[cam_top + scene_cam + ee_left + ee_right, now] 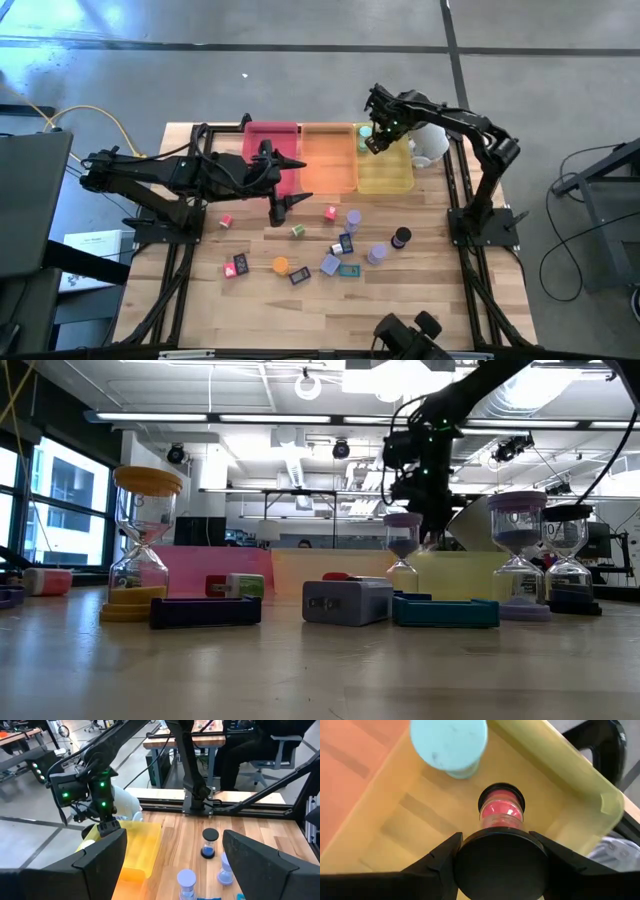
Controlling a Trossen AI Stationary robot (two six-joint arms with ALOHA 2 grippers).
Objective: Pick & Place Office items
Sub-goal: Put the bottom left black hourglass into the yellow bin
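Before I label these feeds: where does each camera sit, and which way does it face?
High: above the table, looking straight down; both arms show.
Low: at tabletop height, looking level past sand timers into the room; right gripper hangs above.
Left wrist: on the left arm, facing across the table; its own open fingers frame the right arm.
Right wrist: looks down past its fingers, shut on a black-capped red timer, into the yellow tray.
Shared: left wrist and high both show the yellow tray.

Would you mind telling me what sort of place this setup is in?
Probably a robotics lab in an open office or workshop: a wooden table on a bare concrete floor, exposed ceiling ducts with strip lights, and further desks behind.
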